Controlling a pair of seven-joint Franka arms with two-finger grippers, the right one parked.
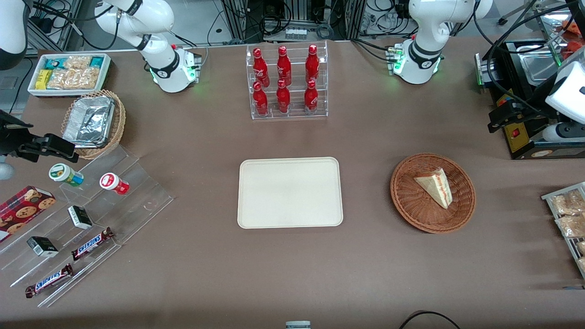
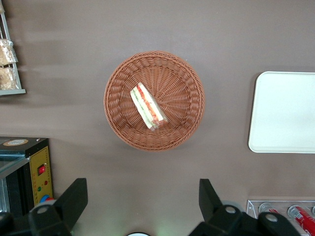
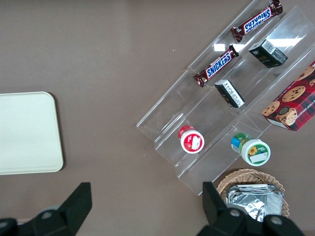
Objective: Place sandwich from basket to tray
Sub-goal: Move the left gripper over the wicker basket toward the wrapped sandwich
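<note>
From my remote station I saw the sandwich (image 1: 434, 186) lying in the basket (image 1: 411, 208) at the right of centre in the front frame, standing on edge with its striped cut edge showing in the wrist view (image 2: 147, 105). The tray (image 1: 289, 192) sat bare at the middle of that frame, near the basket but apart from it, with brown desk (image 1: 292, 274) between them. My pincer (image 2: 142, 204) hung high above the desk, released, its two dark fingers (image 2: 73, 199) spread wide and nothing between them; the basket (image 2: 118, 123) lay ahead of it in the wrist picture, not yet under the fingertips. I judged the step in hand to be the approach. To do it well I would have centred the pincer over the wedge first, turned the wrist so the fingers closed across the two flat bread faces and not along the long cut edge, then descended straight inside the rim. The wrapping looked slippery and the bread soft, so a gentle closing seemed wise, and a clean vertical lift before any sideways travel, lest the wicker rim catch the wedge.
</note>
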